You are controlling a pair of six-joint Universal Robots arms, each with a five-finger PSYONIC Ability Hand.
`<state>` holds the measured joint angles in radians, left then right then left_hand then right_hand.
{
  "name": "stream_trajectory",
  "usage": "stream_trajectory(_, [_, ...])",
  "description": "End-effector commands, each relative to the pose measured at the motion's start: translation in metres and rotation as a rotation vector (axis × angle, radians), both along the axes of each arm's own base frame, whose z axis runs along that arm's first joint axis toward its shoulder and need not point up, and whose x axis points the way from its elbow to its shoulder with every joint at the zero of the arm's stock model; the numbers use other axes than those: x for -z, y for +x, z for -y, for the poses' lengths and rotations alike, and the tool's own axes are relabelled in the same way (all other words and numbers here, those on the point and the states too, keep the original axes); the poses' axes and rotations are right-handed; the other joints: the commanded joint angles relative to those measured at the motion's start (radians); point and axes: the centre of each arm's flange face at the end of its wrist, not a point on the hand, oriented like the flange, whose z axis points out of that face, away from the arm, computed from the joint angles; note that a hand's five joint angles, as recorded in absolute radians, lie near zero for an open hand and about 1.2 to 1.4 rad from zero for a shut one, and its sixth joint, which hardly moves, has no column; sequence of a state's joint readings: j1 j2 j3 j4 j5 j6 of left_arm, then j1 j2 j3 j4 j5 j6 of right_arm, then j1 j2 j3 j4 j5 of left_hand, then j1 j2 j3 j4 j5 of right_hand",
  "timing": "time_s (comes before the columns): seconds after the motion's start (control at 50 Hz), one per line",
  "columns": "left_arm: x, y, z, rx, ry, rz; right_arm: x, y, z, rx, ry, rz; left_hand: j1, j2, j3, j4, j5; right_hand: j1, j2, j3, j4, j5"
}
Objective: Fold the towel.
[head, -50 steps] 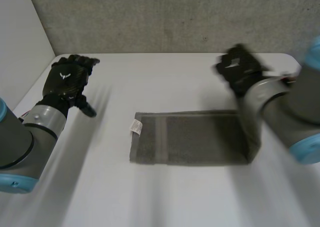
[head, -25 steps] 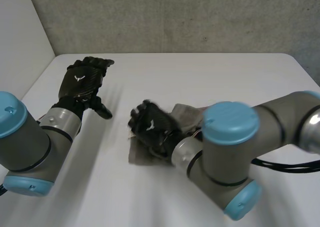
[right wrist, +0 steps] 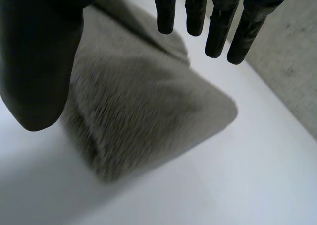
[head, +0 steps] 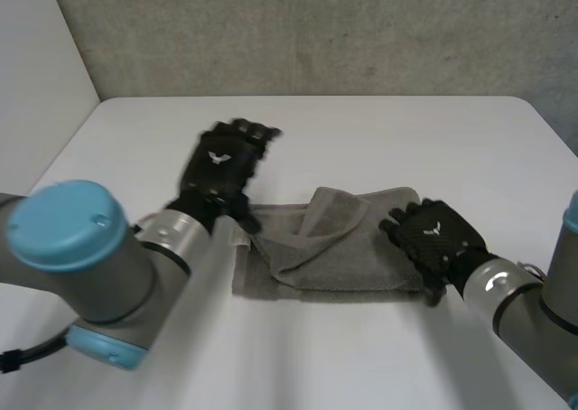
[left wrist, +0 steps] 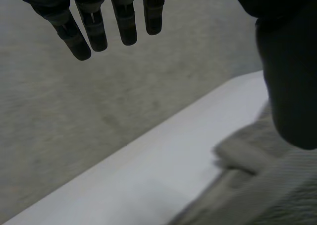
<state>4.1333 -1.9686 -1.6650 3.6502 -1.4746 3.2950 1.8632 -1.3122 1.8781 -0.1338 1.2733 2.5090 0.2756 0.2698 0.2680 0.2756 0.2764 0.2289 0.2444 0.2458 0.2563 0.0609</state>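
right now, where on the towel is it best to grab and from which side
Probably the loose flap lying crooked across the middle of the towel, pinched at its raised far edge. Come from the left: the open left hand is beside that end, and that edge stands off the layer below. The open right hand is at the right end.

The left arm (head: 86, 256) reaches in from the near left, its light-blue cap close to the camera and its grey wrist leading forward. The left hand (head: 221, 168) is back-up, and its fingers (left wrist: 94, 24) are straight, side by side and pointing away, with the thumb (left wrist: 290, 81) set well apart from them. The right arm (head: 528, 311) enters from the near right. The right hand (head: 435, 238) is low and back-up. Its fingers (right wrist: 218, 24) are extended and its thumb (right wrist: 39, 61) is spread wide.
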Motion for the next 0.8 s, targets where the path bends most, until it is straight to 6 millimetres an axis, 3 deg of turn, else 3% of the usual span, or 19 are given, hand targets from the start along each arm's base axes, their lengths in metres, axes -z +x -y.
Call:
stream_trajectory(0.02, [0.01, -0.041, -0.03, 0.131, 0.0, 0.031, 0.008, -0.01, 0.005, 0.013, 0.012, 0.012, -0.021, -0.015, -0.013, -0.021, -0.196, -0.054, -0.07, -0.071, -0.082, -0.061])
stream_trajectory(0.16, [0.025, -0.069, -0.036, 0.182, 0.013, 0.046, 0.009, -0.009, 0.006, 0.012, 0.002, 0.017, -0.018, -0.012, -0.01, -0.018, -0.193, 0.146, 0.131, 0.129, 0.119, 0.14])
stream_trajectory(0.5, [0.067, -0.085, -0.01, 0.116, -0.051, 0.18, 0.015, -0.009, 0.003, 0.006, 0.015, 0.014, 0.035, 0.041, 0.042, 0.035, -0.141, 0.252, 0.237, 0.235, 0.225, 0.246])
stream_trajectory(0.66, [0.068, -0.074, 0.008, -0.021, -0.052, 0.187, 0.016, -0.008, 0.002, 0.003, 0.017, 0.013, 0.099, 0.105, 0.107, 0.099, -0.076, 0.373, 0.357, 0.356, 0.345, 0.366])
stream_trajectory(0.7, [0.068, -0.057, 0.026, -0.155, -0.048, 0.204, 0.016, -0.009, 0.003, 0.008, 0.015, 0.014, 0.114, 0.12, 0.122, 0.114, -0.061, 0.455, 0.439, 0.438, 0.427, 0.448])
stream_trajectory(0.8, [0.071, -0.032, 0.04, -0.307, -0.05, 0.277, 0.016, -0.01, 0.005, 0.014, 0.01, 0.01, 0.117, 0.123, 0.125, 0.117, -0.058, 0.484, 0.469, 0.467, 0.457, 0.478])
